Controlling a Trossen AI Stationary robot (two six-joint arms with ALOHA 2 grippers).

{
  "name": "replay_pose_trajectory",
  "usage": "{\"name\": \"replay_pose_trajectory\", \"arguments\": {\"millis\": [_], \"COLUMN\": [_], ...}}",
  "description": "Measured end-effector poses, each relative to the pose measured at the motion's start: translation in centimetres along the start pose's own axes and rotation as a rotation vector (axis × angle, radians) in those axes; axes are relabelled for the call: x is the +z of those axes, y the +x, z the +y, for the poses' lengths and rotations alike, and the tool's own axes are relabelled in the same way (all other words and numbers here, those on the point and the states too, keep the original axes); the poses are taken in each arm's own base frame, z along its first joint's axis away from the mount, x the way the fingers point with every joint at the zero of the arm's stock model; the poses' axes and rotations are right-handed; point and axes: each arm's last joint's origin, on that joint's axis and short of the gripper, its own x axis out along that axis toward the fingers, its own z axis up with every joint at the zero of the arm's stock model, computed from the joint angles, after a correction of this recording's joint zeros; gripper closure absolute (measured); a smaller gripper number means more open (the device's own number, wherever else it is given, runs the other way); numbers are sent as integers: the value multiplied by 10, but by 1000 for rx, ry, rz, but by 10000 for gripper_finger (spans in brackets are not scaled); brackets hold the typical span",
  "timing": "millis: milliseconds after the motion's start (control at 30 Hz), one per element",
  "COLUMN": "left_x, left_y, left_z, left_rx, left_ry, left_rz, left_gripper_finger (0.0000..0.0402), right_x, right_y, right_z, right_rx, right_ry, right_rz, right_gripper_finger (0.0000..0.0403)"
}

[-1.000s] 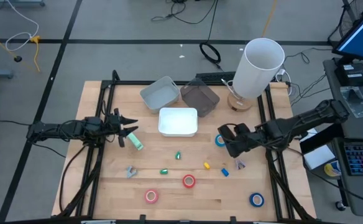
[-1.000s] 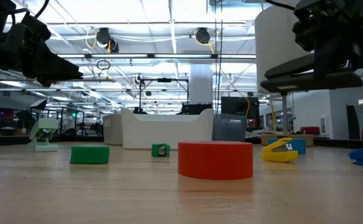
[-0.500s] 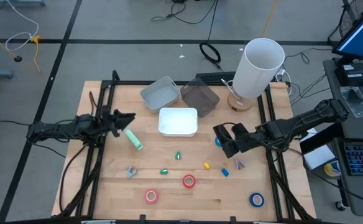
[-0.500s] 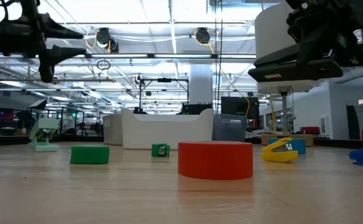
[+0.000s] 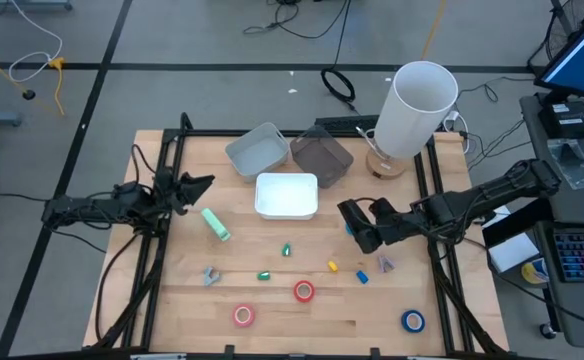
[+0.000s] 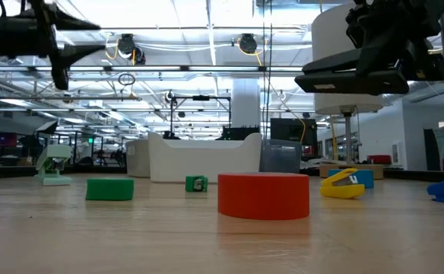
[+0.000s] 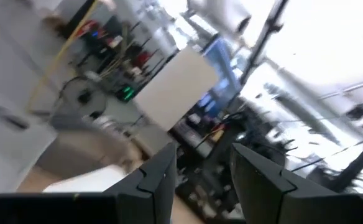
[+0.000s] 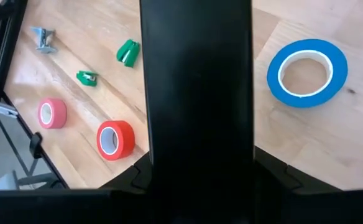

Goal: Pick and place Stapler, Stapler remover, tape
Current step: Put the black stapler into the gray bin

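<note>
Overhead view of a wooden table with two dark robot arms reaching in from either side. The right gripper (image 5: 353,223) hangs above the table, between a white tray (image 5: 286,210) and a blue tape (image 8: 307,71) lying just beneath it, and grasps a long black stapler (image 8: 196,74) held level. The left gripper (image 5: 200,183) is raised near the table's left side, its fingers (image 7: 160,180) apart with nothing between them; a pale green stapler (image 5: 215,224) lies on the wood just beside it. Nearer the front edge lie a red tape (image 5: 303,291), a pink tape (image 5: 243,316), another blue tape (image 5: 413,321) and several small staple removers, one of them yellow (image 5: 333,266). The likely risk is the black stapler: gripped across its length, it could tilt or slip, catch the tray's rim, or drop onto the tape below.
</note>
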Motion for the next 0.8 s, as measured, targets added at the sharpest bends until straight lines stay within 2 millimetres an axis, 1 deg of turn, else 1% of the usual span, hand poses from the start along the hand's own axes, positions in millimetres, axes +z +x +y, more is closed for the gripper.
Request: {"name": "replay_pose_trajectory", "arguments": {"millis": [133,233,300,400,533,600,700,800], "left_x": [12,22,27,31,30,30,27,23], "left_y": [12,32,52,87,134,156,184,210], "left_z": [-18,-37,-52,-74,-98,-109,-120,-128], "left_rx": [-93,-84,-53,4,84,103,112,107], "left_ry": [115,219,311,468,660,734,817,850], "left_rz": [15,85,163,323,566,661,815,932], "left_gripper_finger": [250,250,250,250,250,250,250,250], "right_x": [2,5,7,9,8,7,8,10], "right_y": [0,4,7,15,25,28,31,32], "right_z": [3,6,8,14,17,17,22,28], "right_rx": [37,53,64,101,86,62,52,26], "right_ry": [-24,-39,-63,-94,-141,-166,-203,-250], "right_rz": [-12,-26,-19,0,27,37,39,41], "right_gripper_finger": [255,255,255,255,255,255,255,255]}}
